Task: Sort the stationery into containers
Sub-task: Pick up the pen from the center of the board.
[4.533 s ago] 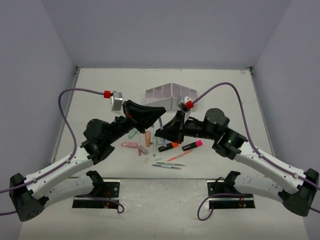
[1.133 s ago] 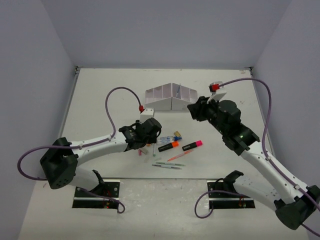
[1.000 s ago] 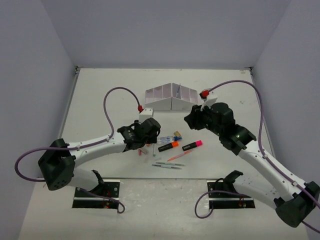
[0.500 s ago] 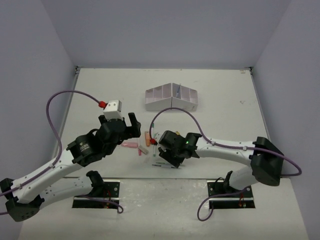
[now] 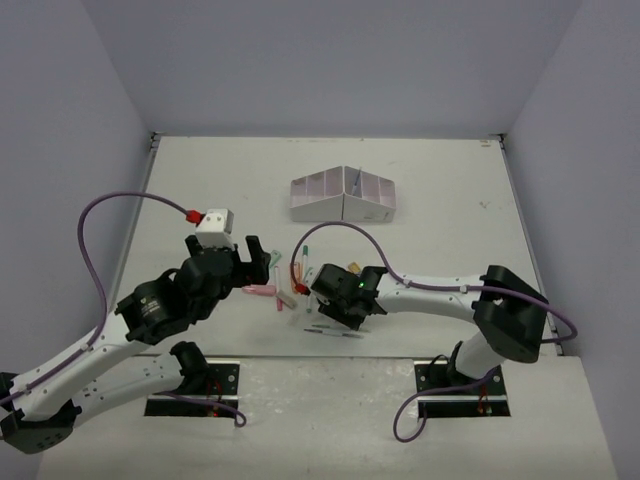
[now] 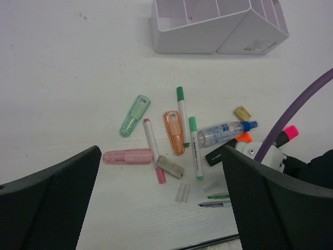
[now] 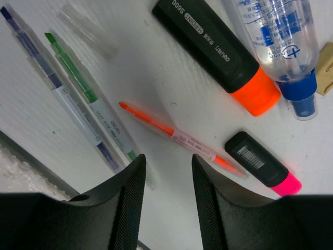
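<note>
- From above: the left end effector [image 5: 262, 260] hangs spread wide and empty at the left edge of the scattered stationery [image 5: 300, 290]. The right end effector [image 5: 335, 315] sits low over the near side of the same heap, with its jaws hidden under the wrist from here. The white organiser box [image 5: 343, 195] stands well apart, further back on the table [image 5: 450, 250].
- Left wrist view: its fingers [image 6: 52, 203] frame the pile with nothing between them. Below lie a mint piece [image 6: 135, 115], a pink piece [image 6: 127, 156], a peach piece [image 6: 174, 132], a thin pink pen [image 6: 153, 151], two green pens [image 6: 181, 115] and a blue-white bottle [image 6: 221, 133]. They lie close together and some touch. All look light and rigid. I'd take the flat pieces across their narrow sides and the pens at mid-barrel, since the round ones will likely roll.
- Right wrist view: this end effector's fingers [image 7: 125, 203] stand part-way apart and grip nothing. They hover just beside a thin orange pen [image 7: 177, 136]. That pen lies between a green-tipped pen [image 7: 88, 94] and a black highlighter with a pink end [image 7: 263, 166]. A black highlighter with an orange end [image 7: 218, 49] lies beyond, just beside the bottle's blue cap.
- The orange pen is slim and flat on the table, so I'd guess a pinch has to come right down to the surface, across mid-barrel. The smooth plastic could spin or slip if it is caught near the tip.
</note>
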`<action>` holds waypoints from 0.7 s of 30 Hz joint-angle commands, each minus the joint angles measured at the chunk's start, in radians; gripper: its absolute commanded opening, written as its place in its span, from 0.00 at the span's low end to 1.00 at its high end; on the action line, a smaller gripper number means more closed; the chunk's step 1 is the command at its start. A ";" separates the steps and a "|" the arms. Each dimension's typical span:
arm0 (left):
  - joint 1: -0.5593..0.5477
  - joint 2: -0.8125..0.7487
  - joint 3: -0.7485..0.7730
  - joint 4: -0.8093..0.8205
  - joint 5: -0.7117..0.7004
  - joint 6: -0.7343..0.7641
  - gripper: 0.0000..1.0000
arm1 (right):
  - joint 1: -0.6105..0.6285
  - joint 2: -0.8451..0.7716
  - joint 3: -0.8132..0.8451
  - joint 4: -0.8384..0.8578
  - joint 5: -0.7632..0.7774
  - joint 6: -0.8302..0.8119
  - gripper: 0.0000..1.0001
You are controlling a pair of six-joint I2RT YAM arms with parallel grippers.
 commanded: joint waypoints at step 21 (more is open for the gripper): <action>-0.002 -0.046 -0.022 0.034 0.033 0.055 1.00 | -0.066 0.125 0.032 0.091 0.083 -0.072 0.39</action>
